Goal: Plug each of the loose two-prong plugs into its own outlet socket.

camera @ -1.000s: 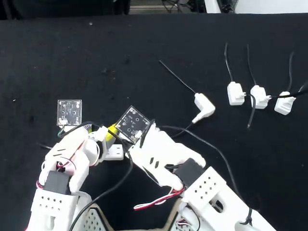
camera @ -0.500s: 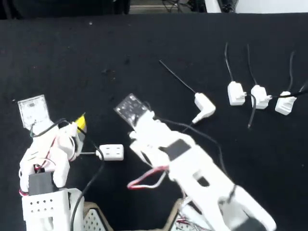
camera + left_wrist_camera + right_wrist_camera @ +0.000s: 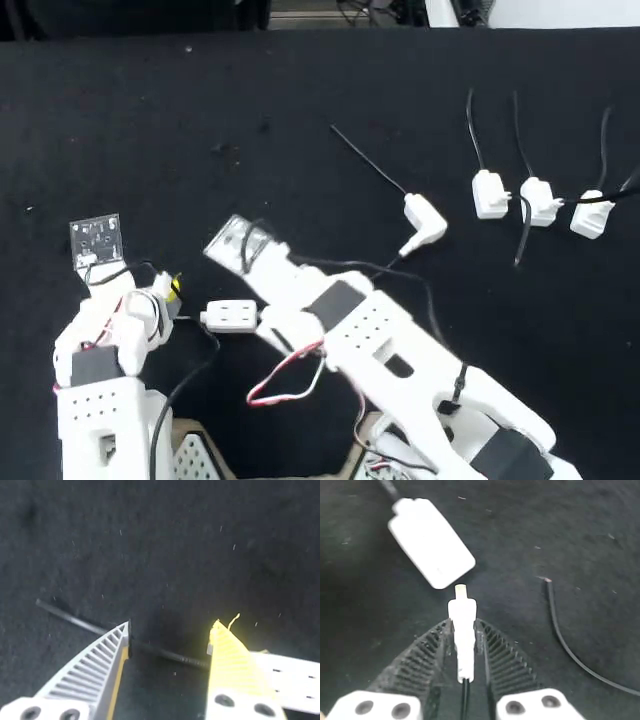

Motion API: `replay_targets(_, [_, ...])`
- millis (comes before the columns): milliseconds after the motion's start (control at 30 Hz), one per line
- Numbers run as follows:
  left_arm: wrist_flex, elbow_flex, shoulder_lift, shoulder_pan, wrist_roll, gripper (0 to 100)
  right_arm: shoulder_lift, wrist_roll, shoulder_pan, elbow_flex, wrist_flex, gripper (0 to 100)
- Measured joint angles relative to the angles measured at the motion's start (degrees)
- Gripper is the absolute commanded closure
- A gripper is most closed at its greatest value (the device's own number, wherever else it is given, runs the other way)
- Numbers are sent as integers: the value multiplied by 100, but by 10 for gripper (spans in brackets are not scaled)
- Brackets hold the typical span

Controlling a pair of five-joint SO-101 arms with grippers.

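Gripping surfaces: the right gripper [image 3: 463, 625] has dark ribbed fingers clamped together on a small white plug [image 3: 463, 615]. The left gripper [image 3: 172, 627] has one pale ribbed finger and one yellow ribbed finger, standing apart.
Held plug: smooth, narrow white plastic. A black lead leaves its rear end between the fingers. Its flat tip points at the outlet block [image 3: 232, 316], just short of it and not touching.
Outlet block: a smooth white rounded rectangle lying flat on the table [image 3: 300, 90], between the two arms.
Table: matte black cloth, flecked with lint.
Sockets: small dark holes in the block's top face, small but visible in the high view.
Outlet wire [image 3: 165, 653]: thin and black, it runs from the block across the gap between the left gripper's fingers.
Loose plugs: an angled white plug [image 3: 424, 222] lies mid-table. Three blocky white plugs [image 3: 490, 194] [image 3: 540, 202] [image 3: 590, 215] lie in a row at the right, each with a black lead, well apart from the block.
Hard to make out: one flat tip of the held plug is visible, and its second prong cannot be told. A loose black wire [image 3: 560, 630] beside the right gripper runs off the frame edge.
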Motion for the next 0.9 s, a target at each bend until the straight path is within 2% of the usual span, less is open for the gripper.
replay_targets(300, [-668, -1020, 2954, 9, 88, 745, 0, 0, -193, 97, -264, 988])
replay_targets(467, [-738, -1503, 4105, 9, 114, 745, 0, -35, -193, 97, -281, 988])
replay_targets(700, [-387, -1688, 4484, 255, 132, 745, 0, -360, -202, 149, -765, 988])
replay_targets(900, [-229, -1697, 4484, 396, 132, 745, 0, -404, -220, 88, -466, 988])
